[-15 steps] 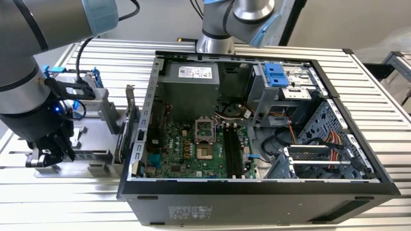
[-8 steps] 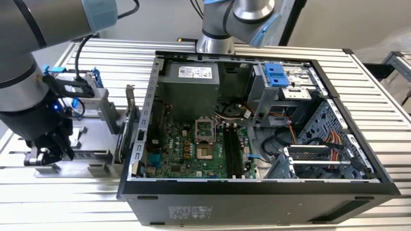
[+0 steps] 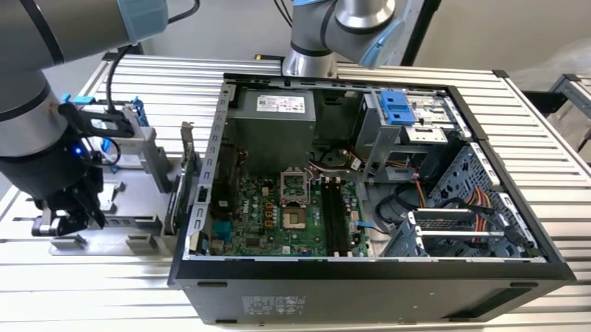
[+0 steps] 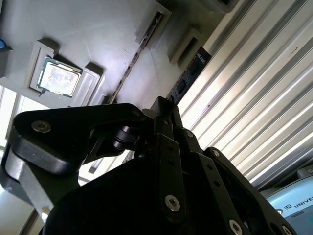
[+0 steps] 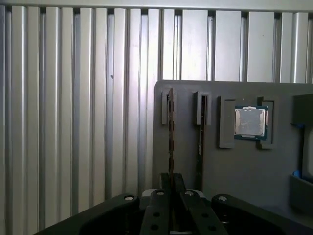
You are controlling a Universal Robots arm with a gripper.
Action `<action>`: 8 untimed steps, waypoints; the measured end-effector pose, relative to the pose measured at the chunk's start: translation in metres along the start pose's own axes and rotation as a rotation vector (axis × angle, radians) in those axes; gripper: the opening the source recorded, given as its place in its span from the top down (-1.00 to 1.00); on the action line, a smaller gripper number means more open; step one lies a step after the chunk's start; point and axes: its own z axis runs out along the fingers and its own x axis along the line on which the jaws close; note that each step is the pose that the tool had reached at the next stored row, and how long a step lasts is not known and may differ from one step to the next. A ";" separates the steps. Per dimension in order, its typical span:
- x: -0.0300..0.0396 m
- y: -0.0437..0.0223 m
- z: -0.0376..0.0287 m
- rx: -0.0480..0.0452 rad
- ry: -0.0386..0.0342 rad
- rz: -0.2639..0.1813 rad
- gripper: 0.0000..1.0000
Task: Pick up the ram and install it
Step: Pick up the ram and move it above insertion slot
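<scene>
Gripper (image 5: 171,178) is sitting with its fingers closed onto the ram (image 5: 170,127), clamping one end. The stick is held on edge above the slot nearest the edge of the grey holder tray (image 5: 244,166). A second memory stick (image 5: 200,129) is standing in the next slot, with a CPU (image 5: 251,122) lying in a pocket beyond. The tray is resting on the slatted table (image 3: 544,138), just beside the open PC case (image 3: 369,273), on the exterior view's left.

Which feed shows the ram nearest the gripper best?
Second wrist view: the ram shows its chip-bearing face obliquely. The first wrist view has it edge-on, a thin line; in the exterior view the gripper hides it.
</scene>
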 end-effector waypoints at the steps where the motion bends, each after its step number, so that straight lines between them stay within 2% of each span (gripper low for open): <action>1: 0.0000 0.0000 -0.0006 0.0000 0.0000 0.000 1.00; 8: 0.0000 0.0002 -0.0054 -0.0001 0.0001 0.000 1.00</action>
